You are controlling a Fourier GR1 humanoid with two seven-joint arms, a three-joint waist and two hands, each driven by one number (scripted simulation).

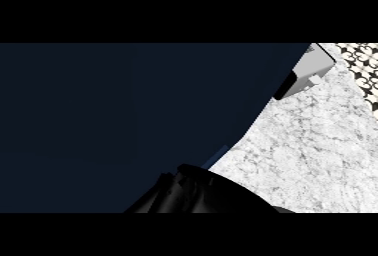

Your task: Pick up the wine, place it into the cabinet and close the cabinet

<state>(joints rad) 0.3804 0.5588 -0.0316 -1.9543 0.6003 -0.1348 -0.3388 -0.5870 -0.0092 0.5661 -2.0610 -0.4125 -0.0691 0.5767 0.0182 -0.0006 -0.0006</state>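
Observation:
A dark navy cabinet door (125,120) fills most of the head view, from the left edge to a slanted edge that runs from the top right down to the lower centre. My right hand (203,192) shows as a black mass at the bottom centre, right against the door's lower edge. The door and the picture's lower edge cut off much of the hand. The wine is hidden, and so is the inside of the cabinet. My left hand does not show.
White marble counter (310,150) lies to the right of the door. A grey-white box with a black side (306,75) sits at the top right. Behind it is a patterned wall (362,62).

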